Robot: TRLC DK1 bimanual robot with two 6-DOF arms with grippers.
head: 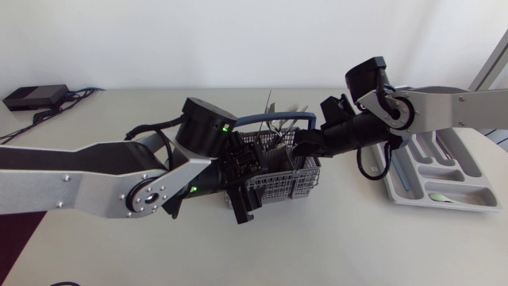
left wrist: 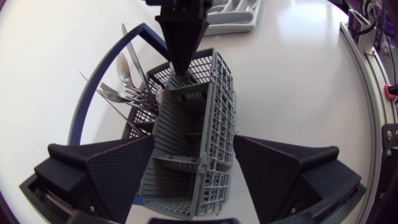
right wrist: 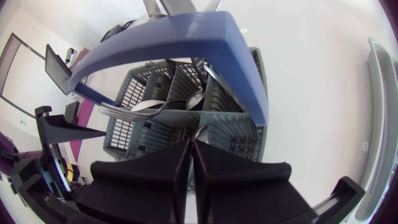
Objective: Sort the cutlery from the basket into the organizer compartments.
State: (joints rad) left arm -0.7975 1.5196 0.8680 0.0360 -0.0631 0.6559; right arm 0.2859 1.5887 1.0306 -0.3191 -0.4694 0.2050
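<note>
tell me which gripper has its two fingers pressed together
The right gripper: its fingers meet with barely a slit between them, just over the basket's end. The left gripper's fingers stand wide apart, above the left end of the basket.

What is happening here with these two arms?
The left gripper is open above the grey plastic mesh basket with the blue handle. The right gripper, fingers closed, dips into it beside the metal forks and spoons; whether it pinches one is unclear. The light grey organizer tray lies apart.
</note>
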